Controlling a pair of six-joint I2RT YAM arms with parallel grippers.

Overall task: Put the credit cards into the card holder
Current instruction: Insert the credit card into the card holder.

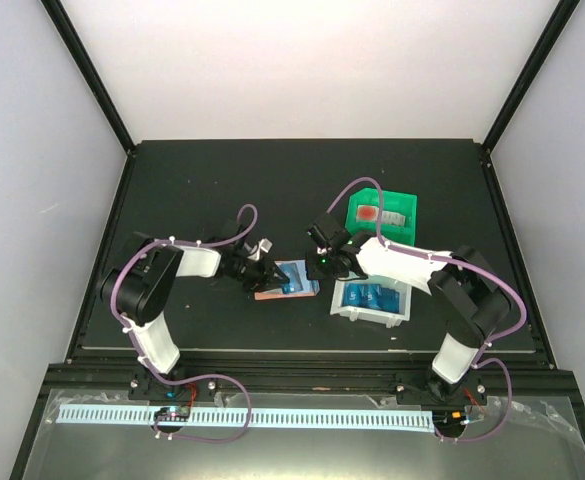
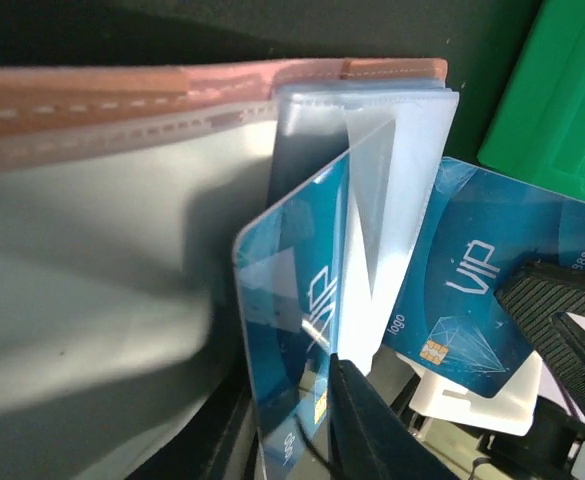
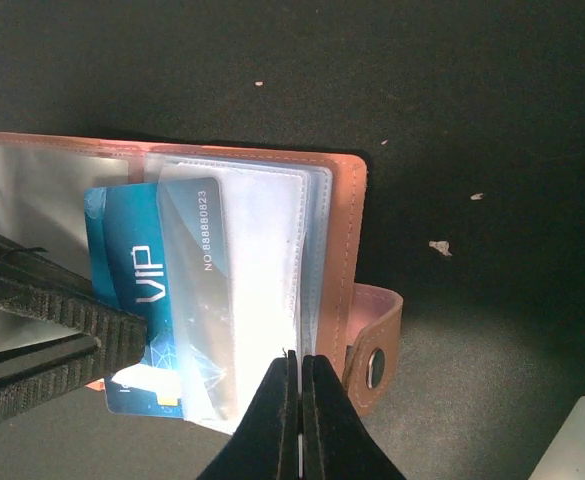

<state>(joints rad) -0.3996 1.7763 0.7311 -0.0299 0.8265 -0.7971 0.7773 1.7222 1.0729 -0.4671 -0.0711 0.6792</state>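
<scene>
On a black table [image 1: 222,190], nearest the arm bases and right of centre, sits a white bin [image 1: 344,308] holding several bright blue credit cards [image 1: 372,296]. Just beside it on the left, the salmon-pink card holder [image 3: 350,230] lies open and flat at mid-table, its clear sleeves facing up and its snap tab spread out on the table. One blue card marked VIP [image 3: 132,260] sits partly inside a sleeve: the numbered half shows through the plastic, and the VIP half sticks out to the left. The left gripper [image 1: 264,272] reaches in from the left, and its ribbed fingers [image 3: 52,300] stand slightly apart at the card's exposed edge, released rather than clamped. The right gripper [image 3: 296,362] comes in from the right, clenched tight with its tips at the edge of a clear sleeve; whether it pinches that sleeve cannot be told. Farther back and to the right stands a green bin [image 1: 408,205], apart from the white one
</scene>
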